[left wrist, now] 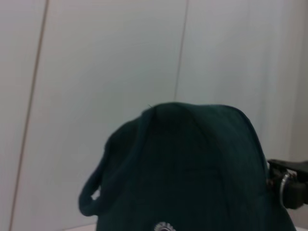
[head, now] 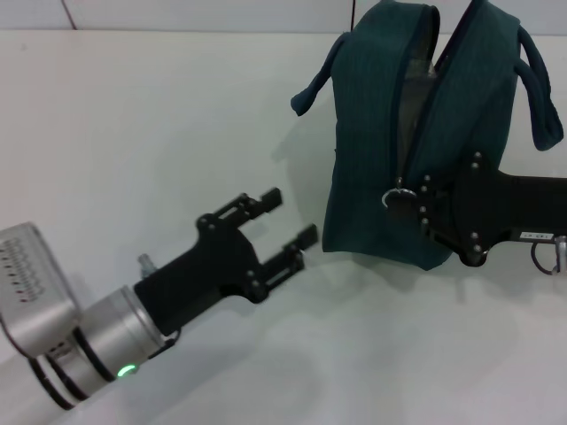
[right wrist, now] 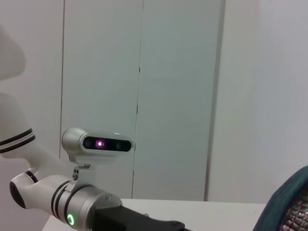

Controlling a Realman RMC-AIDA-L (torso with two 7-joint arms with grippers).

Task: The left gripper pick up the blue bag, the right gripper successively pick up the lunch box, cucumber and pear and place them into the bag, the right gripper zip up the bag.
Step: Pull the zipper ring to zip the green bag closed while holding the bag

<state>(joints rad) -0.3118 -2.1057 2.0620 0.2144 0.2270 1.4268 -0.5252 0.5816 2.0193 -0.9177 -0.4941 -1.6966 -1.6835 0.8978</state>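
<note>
A large dark teal-blue fabric bag (head: 372, 150) stands upright on the white table (head: 159, 133), its zipper partly open along the top and side. The black two-finger right gripper (head: 412, 205) presses against the bag's front at the metal ring pull (head: 396, 197); its fingers are closed on the ring. The black left gripper (head: 291, 223), on a silver-ringed wrist with a green light, sits just beside the bag's lower side, fingers spread open and holding nothing. No lunch box, cucumber or pear is visible. Judging from this, zipping is in hand: a steady pull along the zipper line should work best, with the bag braced against tipping. A loose loop handle (head: 317, 78) hangs near the track and could snag
</note>
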